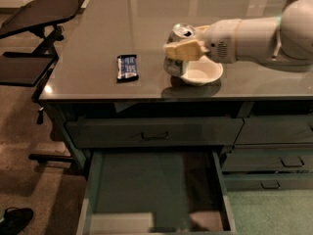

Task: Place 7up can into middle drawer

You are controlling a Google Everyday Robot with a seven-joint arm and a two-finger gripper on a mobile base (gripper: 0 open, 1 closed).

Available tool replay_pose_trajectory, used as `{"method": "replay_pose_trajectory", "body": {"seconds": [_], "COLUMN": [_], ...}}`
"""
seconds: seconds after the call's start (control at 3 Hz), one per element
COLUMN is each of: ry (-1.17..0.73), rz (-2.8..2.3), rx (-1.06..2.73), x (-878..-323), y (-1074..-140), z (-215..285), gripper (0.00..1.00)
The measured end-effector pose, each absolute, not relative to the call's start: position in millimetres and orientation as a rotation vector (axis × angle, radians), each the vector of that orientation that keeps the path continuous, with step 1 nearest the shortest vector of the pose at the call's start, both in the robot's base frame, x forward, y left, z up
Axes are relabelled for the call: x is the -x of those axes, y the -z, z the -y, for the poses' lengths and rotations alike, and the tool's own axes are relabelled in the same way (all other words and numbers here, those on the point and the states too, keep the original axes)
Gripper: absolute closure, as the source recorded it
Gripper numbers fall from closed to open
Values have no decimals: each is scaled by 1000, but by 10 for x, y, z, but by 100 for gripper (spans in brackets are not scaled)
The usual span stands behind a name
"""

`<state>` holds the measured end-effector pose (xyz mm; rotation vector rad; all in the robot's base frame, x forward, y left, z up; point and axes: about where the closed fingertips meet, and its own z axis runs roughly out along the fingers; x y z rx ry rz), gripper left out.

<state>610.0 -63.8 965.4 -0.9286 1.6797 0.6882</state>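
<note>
Fingers: your fingers were clamped on the 7up can. One pale pad lay across its front, the other sat behind it near the top rim.
Gripper: your gripper was over the right half of the tabletop, pointing left with the wrist about level.
7up can: it was in the grasp, tipped a little, pull-tab top up and leaning toward the right. Its lower edge overlapped the left rim of the bowl in view. You could not tell whether its base touched the tabletop.
Bowl: a white bowl stood upright on the tabletop, just right of the can and under the wrist.
Arm: your white arm came in from the right edge, running above the tabletop.
Snack packet: a dark blue packet lay flat on the tabletop, left of the can and apart from it.
Top drawer: the top drawer was shut, just under the tabletop edge, with a dark handle at centre.
Middle drawer: the middle drawer was pulled out toward the camera below the shut one, dark flat floor showing, paler lip at the front. The can was up over the tabletop, not in it.
Side drawers: narrower side drawers with black handles sat at the right, shut.
Stand: a dark slanted stand stood left of the desk.
Shoe: a dark shoe lay in the bottom-left corner on the carpet.
</note>
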Motion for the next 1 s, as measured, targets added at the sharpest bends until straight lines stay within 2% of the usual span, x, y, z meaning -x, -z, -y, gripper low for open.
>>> {"method": "replay_pose_trajectory", "body": {"seconds": [0.67,1.0], "ry": [-888,-997], "rz": [-1625,-1678], "rx": [990,1037], "x": [-5292,-4908], "y": [-9300,-8838], "z": [1105,1094], "gripper": [100,100]}}
